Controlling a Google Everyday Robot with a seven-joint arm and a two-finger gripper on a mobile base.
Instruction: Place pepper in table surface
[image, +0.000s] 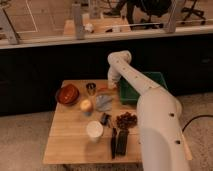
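The pepper (103, 90) shows as a small orange-red shape at the back of the table surface (70, 142), between the metal cup and the green bin. My gripper (111, 85) hangs right beside it, at its right end and a little way above the tabletop near the bin's left wall. I cannot tell whether the pepper is in the gripper or lying on the wood. My white arm comes up from the lower right, bends high over the bin and points down to the gripper.
A green bin (142, 92) stands at the back right. A reddish-brown bowl (67, 94), a metal cup (91, 88), an apple (86, 105), a grey-blue cloth (104, 102), a white cup (94, 130), a dark snack pile (126, 120) and black objects (119, 142) lie on the table.
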